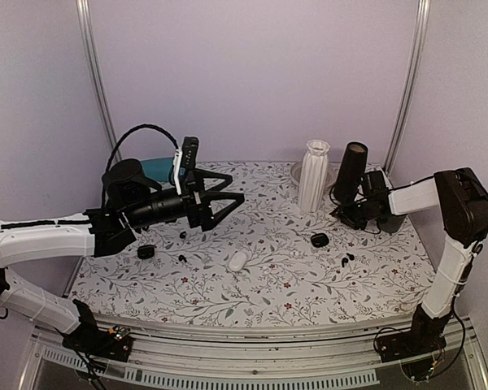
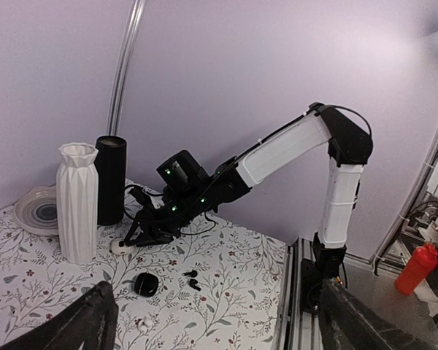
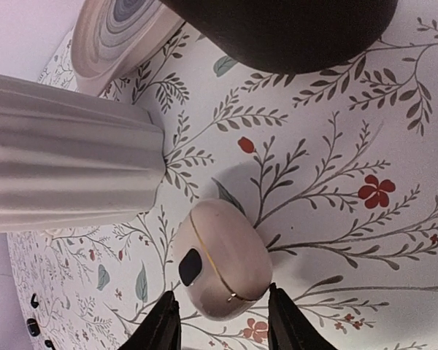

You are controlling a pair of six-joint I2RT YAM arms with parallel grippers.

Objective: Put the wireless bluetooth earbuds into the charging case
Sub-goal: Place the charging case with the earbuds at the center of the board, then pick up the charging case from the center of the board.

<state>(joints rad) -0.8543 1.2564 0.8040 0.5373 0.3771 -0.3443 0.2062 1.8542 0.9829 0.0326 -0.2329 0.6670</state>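
A pair of black earbuds (image 1: 346, 258) lies on the floral table beside a closed black case (image 1: 319, 240); both show in the left wrist view, the buds (image 2: 192, 279) and the case (image 2: 145, 284). Another black pair (image 1: 181, 236) lies near a second black case (image 1: 145, 252). A white case (image 1: 237, 260) lies mid-table. My right gripper (image 1: 342, 214) is low at the back right; in its wrist view it (image 3: 223, 328) is open, its tips flanking the near end of a closed pale pink case (image 3: 219, 262) without pinching it. My left gripper (image 1: 225, 203) is raised, open and empty.
A white ribbed vase (image 1: 313, 175), a black cylinder (image 1: 350, 171) and a ringed plate (image 3: 124, 29) stand close to the right gripper. A teal object (image 1: 156, 168) sits at the back left. Small white buds (image 2: 142, 324) lie near the black case.
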